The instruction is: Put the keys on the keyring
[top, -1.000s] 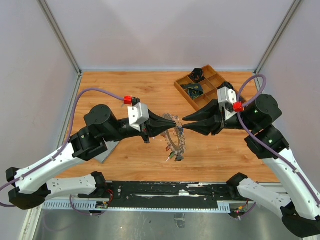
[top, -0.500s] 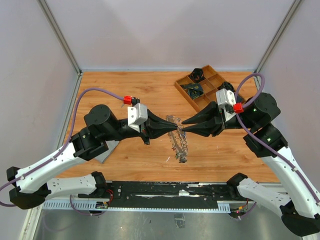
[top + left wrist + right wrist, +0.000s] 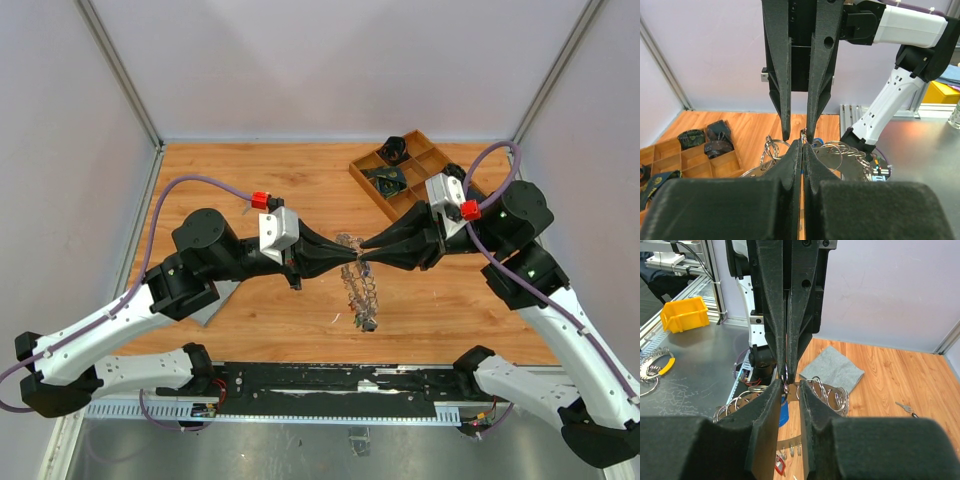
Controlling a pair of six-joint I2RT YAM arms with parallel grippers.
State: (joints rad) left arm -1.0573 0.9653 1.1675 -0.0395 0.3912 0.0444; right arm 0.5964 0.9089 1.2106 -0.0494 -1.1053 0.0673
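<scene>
The keyring [image 3: 361,288], a silver band strung with small split rings, hangs edge-on above the table from my left gripper [image 3: 356,259], which is shut on one small ring at its top. Keys [image 3: 359,318] with little tags dangle from its low end; a red tag [image 3: 779,467] and a green tag [image 3: 783,412] show there. My right gripper [image 3: 366,247] faces the left one tip to tip. Its jaws stand a little apart around the held small ring [image 3: 786,375], which lies against the left pad. In the left wrist view my shut gripper [image 3: 802,142] meets the right fingers [image 3: 817,100].
A wooden compartment tray [image 3: 430,158] with dark items stands at the back right, just behind the right arm. A grey cloth [image 3: 216,300] lies under the left arm. One loose key [image 3: 905,407] lies on the wood. The white walls close in the back and sides.
Both grippers have stayed together over the table's middle. The right one moved left and its jaws narrowed. The hanging keyring has swung from slanted to edge-on.
</scene>
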